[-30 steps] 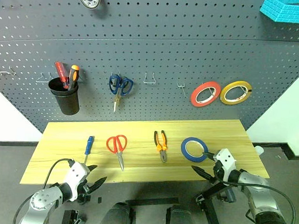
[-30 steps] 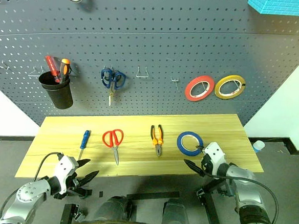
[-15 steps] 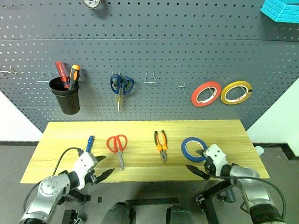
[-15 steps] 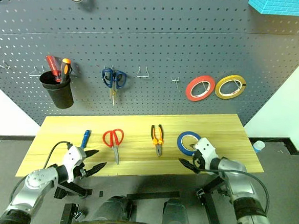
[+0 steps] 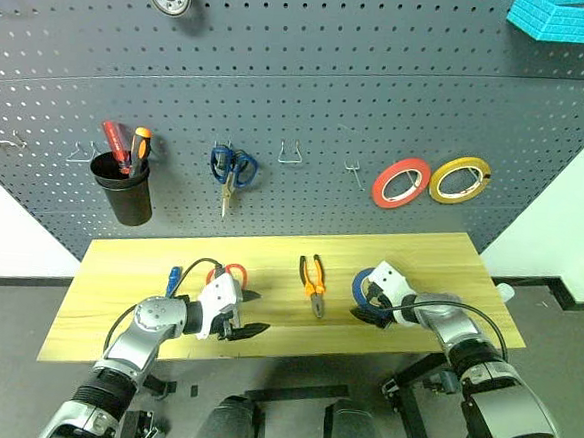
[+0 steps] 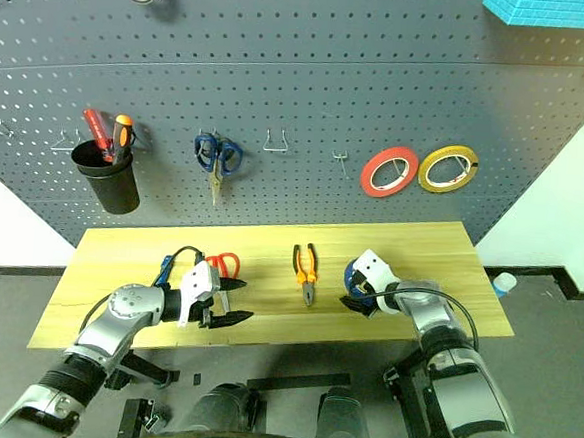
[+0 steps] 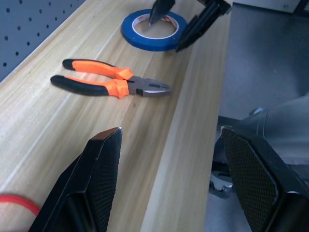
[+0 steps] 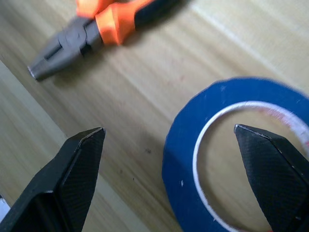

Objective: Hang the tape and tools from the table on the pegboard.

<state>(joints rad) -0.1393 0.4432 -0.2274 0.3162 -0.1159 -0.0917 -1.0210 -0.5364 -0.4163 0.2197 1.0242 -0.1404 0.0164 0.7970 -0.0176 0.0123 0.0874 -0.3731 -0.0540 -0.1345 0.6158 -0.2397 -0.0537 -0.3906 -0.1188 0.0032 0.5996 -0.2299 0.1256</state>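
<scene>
Up close, the right wrist view gives the blue tape roll [image 8: 231, 159] a matte outer band and a thin white inner liner, lying flat on the grained, pale yellow wooden table [image 8: 145, 96], with one black fingertip [image 8: 270, 169] over the hollow centre and the other outside the ring. From the head views the right gripper [image 5: 374, 307] hangs over that roll with its jaws spread and nothing held. The left wrist view looks along the table edge: the orange-and-black pliers [image 7: 108, 84] lie flat with grey steel jaws, the blue roll beyond them, and a thin red sliver at the corner. Its own fingers [image 7: 99, 179] are black, wedge-shaped, with cross-hatched pads, standing wide apart and empty. The head views place the left gripper [image 6: 229, 302] just over the red-handled scissors [image 6: 225, 263], with the slim blue-handled screwdriver [image 5: 172, 280] beside them. Behind, the dark grey perforated pegboard [image 5: 311, 90] carries blue scissors [image 5: 232, 167], a black cup [image 5: 124, 189], a red roll [image 5: 402, 182] and a yellow roll [image 5: 460, 180].
</scene>
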